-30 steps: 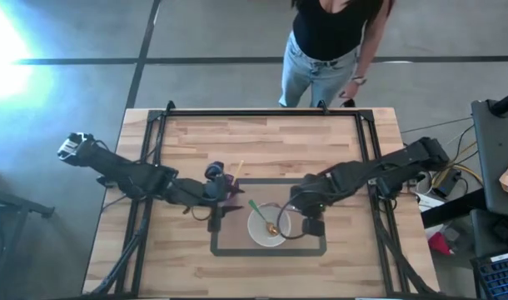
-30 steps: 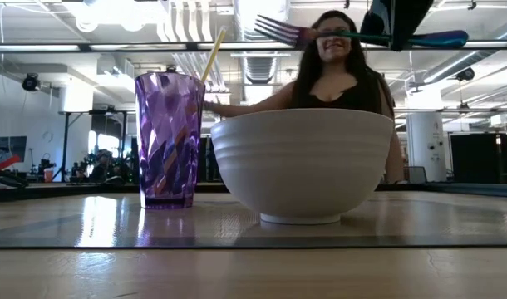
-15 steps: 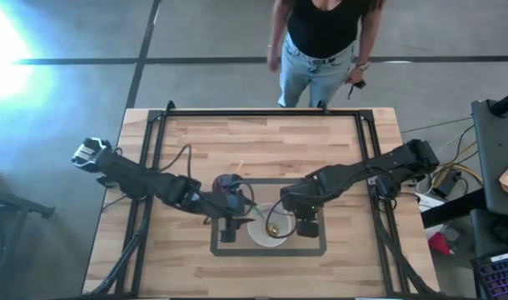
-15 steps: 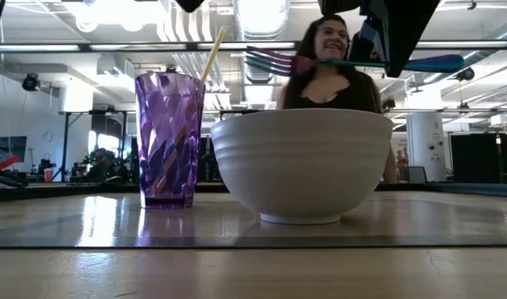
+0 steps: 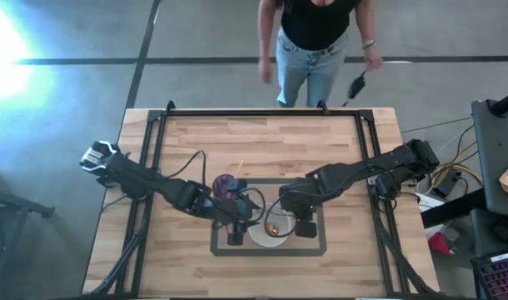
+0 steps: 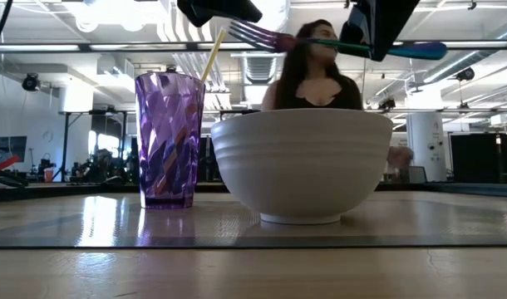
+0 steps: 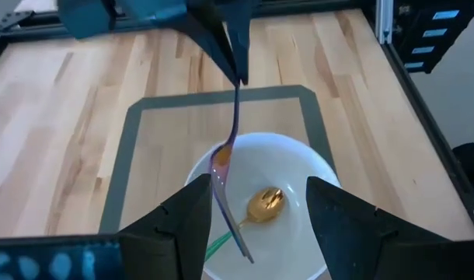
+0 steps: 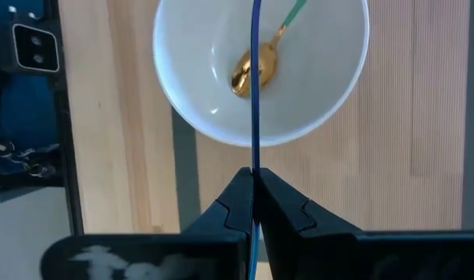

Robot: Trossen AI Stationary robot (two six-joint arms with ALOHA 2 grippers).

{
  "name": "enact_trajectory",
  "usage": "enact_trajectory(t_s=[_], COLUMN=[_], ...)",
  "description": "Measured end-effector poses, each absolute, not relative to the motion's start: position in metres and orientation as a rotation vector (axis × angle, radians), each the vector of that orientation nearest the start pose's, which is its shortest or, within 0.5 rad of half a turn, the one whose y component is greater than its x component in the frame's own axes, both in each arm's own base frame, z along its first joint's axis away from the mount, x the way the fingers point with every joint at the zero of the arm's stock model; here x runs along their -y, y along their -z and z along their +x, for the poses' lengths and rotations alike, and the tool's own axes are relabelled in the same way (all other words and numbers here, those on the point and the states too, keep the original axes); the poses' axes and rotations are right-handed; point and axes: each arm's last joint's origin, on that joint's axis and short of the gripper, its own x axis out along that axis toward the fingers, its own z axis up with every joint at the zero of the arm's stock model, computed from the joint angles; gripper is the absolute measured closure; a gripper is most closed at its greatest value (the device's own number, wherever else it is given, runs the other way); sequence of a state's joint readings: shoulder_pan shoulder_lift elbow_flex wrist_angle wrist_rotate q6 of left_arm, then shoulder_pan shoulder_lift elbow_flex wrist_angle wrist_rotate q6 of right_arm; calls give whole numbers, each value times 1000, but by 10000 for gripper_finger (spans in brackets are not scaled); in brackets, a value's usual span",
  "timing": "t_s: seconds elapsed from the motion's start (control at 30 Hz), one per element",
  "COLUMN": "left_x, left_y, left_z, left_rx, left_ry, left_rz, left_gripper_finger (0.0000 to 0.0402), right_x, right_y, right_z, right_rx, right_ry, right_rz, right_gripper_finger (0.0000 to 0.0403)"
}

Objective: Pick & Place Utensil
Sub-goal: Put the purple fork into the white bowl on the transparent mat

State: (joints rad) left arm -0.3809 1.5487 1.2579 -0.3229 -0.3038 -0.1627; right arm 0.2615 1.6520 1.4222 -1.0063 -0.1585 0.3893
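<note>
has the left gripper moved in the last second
Yes. In the high view the left gripper has swung from beside the purple cup toward the white bowl, its open fingers now flanking the fork held by the right gripper.

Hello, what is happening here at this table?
The right gripper is shut on a fork, holding it level above the white bowl. The left gripper is open, with the fork's head between its fingers. A gold spoon lies in the bowl. A purple cup with a straw stands beside the bowl.

Harsh floor glare (image 5: 4,50) left; blurred person (image 6: 320,75).
</note>
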Motion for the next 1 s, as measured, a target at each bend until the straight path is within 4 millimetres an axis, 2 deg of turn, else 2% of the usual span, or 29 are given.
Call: enact_trajectory(t_s=[0.6,0.77,1.0], left_x=[113,110,111], left_y=[-293,-292,-292], left_z=[325,326,326], left_rx=[-622,-627,-634], left_ry=[-44,-44,-15], left_rz=[6,-15,-25], left_gripper_finger=[208,243,320], right_x=[-91,-91,-91], right_y=[-287,-287,-287], right_z=[315,315,315], right_rx=[-1267,-1267,-1267], right_ry=[-133,-133,-133], right_rz=[267,267,267], right_gripper_finger=[390,390,390])
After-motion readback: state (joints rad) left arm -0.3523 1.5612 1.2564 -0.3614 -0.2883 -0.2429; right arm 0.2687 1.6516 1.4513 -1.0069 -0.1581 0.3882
